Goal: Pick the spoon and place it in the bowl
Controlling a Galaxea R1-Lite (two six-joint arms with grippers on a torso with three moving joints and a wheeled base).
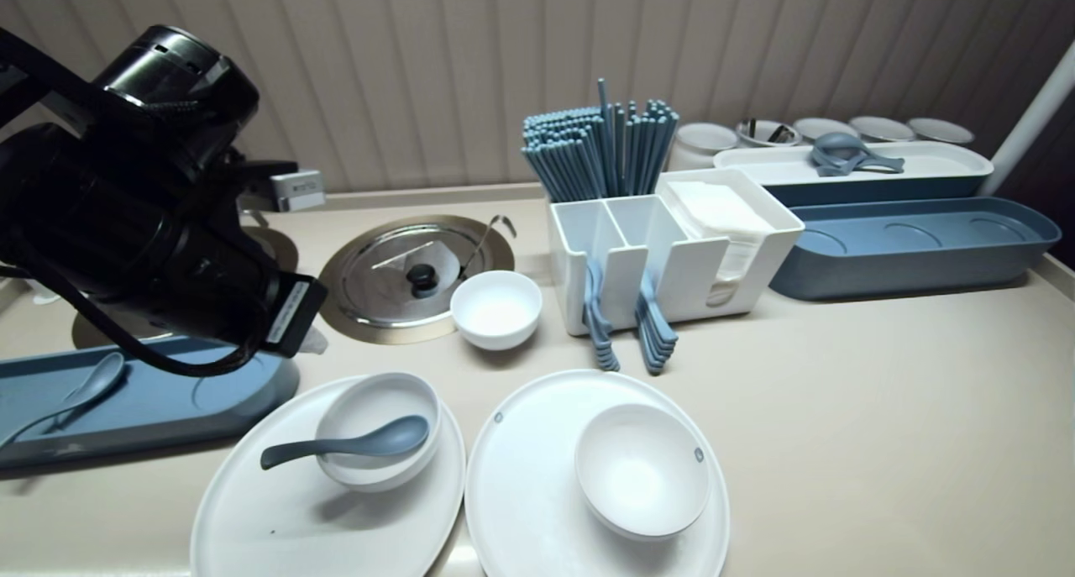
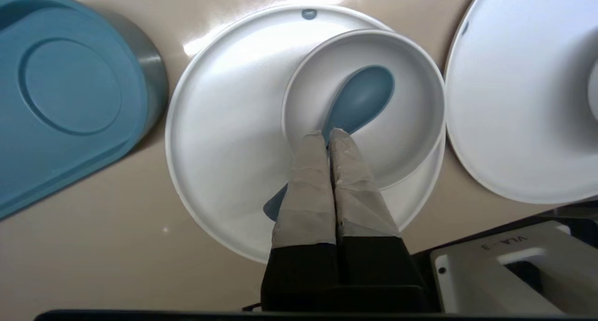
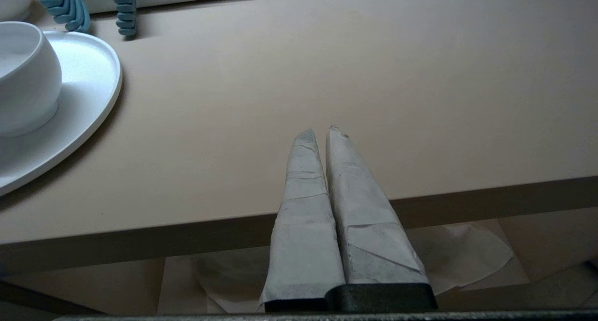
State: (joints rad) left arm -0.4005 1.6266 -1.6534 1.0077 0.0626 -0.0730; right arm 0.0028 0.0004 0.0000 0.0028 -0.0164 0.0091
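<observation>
A blue-grey spoon [image 1: 369,441] [image 2: 362,96] lies in a white bowl [image 1: 361,392] [image 2: 411,124], its handle sticking out over the rim. The bowl stands on the left white plate [image 1: 277,510] [image 2: 224,139]. My left gripper [image 1: 312,340] [image 2: 329,133] hangs shut above the spoon's handle and the bowl's rim, apart from both, with nothing between its taped fingers. My right gripper [image 3: 320,130] is shut and empty, low in front of the counter's front edge, to the right of the other plate.
The right white plate [image 1: 529,493] carries an empty bowl [image 1: 642,472]. A blue tray [image 1: 151,409] with another spoon [image 1: 84,384] lies at the left. Behind are a small bowl [image 1: 496,308], a steel lid [image 1: 386,283] and a white caddy [image 1: 697,266] with chopsticks [image 1: 600,153].
</observation>
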